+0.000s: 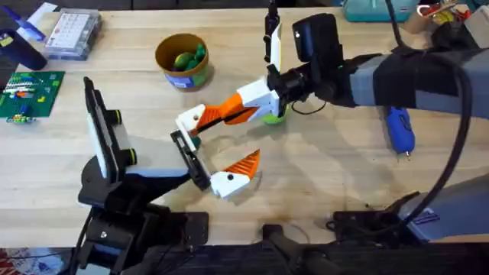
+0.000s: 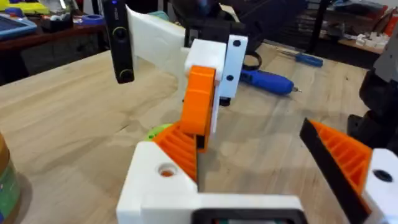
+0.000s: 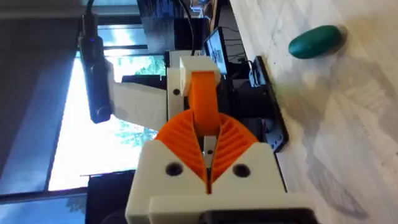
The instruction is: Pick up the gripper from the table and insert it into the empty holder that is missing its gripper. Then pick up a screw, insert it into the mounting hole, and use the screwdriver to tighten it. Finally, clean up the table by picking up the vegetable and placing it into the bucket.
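Since the right gripper [image 3: 206, 134] is clamped narrowly on the gripper [image 3: 204, 93], whose far end meets the holder [image 3: 193, 67] just beyond the fingertips, a slight tilt could jam it. The left gripper [image 1: 218, 143] stands wide, so any shift there would likely pull the slot out of line.

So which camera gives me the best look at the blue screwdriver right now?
The overhead view: the screwdriver lies on the table, its top end hidden by the right forearm, its tip toward the bases. The left wrist view catches it farther off, partly hidden behind the white and orange pincer parts. The right wrist view adds nothing on it.
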Robot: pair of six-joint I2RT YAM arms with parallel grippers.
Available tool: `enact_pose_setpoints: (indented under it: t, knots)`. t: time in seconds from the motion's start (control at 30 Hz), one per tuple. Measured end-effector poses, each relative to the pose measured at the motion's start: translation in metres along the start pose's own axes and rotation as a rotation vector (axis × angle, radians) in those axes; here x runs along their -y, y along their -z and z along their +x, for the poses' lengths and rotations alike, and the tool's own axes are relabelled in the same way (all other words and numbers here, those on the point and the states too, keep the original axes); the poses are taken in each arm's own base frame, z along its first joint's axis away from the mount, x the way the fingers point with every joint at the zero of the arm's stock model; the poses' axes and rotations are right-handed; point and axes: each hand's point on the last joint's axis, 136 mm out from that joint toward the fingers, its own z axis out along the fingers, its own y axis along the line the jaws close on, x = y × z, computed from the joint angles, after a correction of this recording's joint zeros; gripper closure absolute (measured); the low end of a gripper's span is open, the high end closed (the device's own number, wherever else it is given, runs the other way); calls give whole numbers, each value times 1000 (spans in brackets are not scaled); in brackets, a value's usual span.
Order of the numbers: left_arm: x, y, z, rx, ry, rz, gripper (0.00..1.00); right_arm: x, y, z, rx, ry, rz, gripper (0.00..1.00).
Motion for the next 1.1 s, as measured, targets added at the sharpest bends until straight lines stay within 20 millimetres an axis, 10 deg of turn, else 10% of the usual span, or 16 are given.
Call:
enact_pose_setpoints:
  t: [1.1]
  knots:
    - [0,0,0,-2,2,-1,8,2,-6,-2,0,-7,6,817]
